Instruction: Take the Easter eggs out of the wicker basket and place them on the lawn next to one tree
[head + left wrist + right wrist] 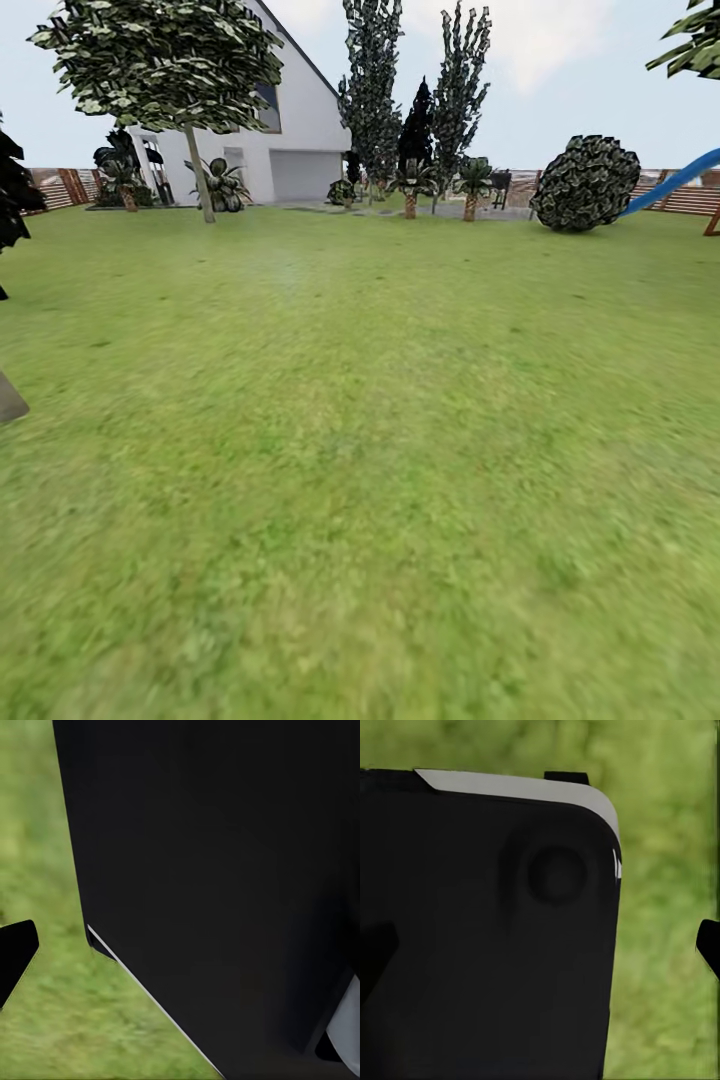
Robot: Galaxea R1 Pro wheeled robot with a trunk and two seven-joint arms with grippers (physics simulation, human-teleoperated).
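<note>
Two wrist cams, and both mostly stare at black robot body (225, 870) with grass past it, so my guess is the arms are tucked in for driving. One dark fingertip (15, 956) pokes in on the left wrist view and another (709, 945) on the right wrist view, but I can't tell whether either gripper is wide, narrow or holding anything.

Heading outward, the lawn (360, 480) runs wide open ahead, nothing on it to steer around. I can't spot any basket or eggs out there, so finding them looks like the job right now.

Far left at the back stands a tree (165, 60) with a pale straight trunk, in front of the white house (300, 130). Far right is a round bush (585, 183), with a blue slide (670, 185) and fence (690, 195) just past it. Small palms (410, 195) line the far edge, so the lawn ends there.
</note>
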